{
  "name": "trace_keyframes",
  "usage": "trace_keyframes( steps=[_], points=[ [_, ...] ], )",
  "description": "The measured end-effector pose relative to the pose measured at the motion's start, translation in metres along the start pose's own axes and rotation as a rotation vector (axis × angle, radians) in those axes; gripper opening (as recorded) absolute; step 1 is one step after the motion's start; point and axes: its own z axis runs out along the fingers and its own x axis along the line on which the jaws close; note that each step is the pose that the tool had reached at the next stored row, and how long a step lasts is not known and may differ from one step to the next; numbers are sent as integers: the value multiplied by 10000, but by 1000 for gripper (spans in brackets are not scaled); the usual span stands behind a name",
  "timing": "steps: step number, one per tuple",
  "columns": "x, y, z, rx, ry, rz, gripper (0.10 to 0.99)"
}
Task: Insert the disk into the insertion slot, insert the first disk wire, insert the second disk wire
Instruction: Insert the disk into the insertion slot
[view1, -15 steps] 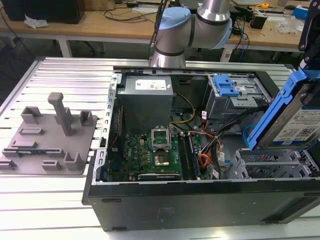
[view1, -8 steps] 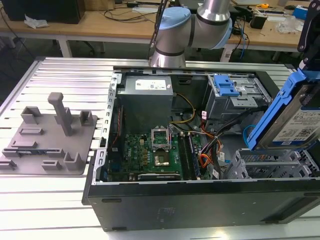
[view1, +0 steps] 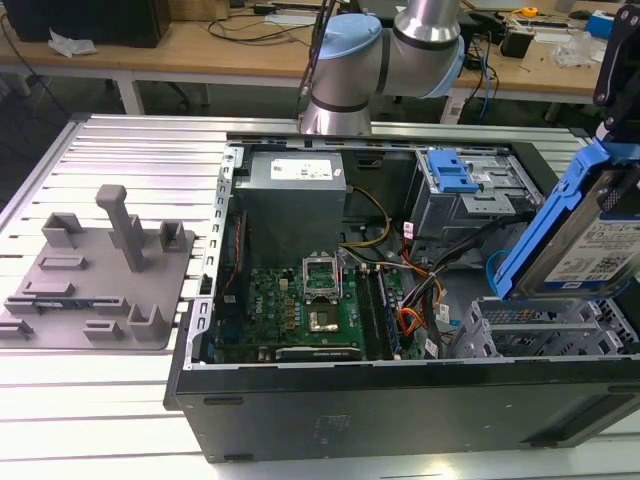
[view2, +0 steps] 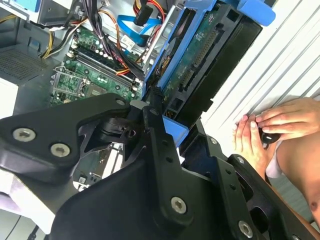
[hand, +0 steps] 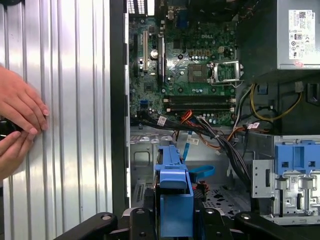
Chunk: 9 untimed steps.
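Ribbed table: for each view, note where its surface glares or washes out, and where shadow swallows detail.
In the exterior view the ribbed table glares unevenly, near white at the left and in the foreground, while the case's front wall is dark; in the second wrist view the table washes out almost white beside the disk; in the first wrist view bright streaks of glare run along the table.

Slotted metal table (view1: 70, 420), computer case (view1: 400, 415) (open), grey fixture (view1: 100, 285)

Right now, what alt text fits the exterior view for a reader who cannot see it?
A blue-framed disk hangs tilted above the grey insertion slot at the exterior view's right end of an open computer case, not yet inserted. A robot arm stands behind the case; a grey fixture lies on the exterior view's left.
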Motion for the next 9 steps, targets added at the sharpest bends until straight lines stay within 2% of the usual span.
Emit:
trace_keyframes(
  steps=[4,9],
  points=[
    [-39,1,29,0,1,-13,365],
    [-46,1,80,-1,0,-40,365]
  ],
)
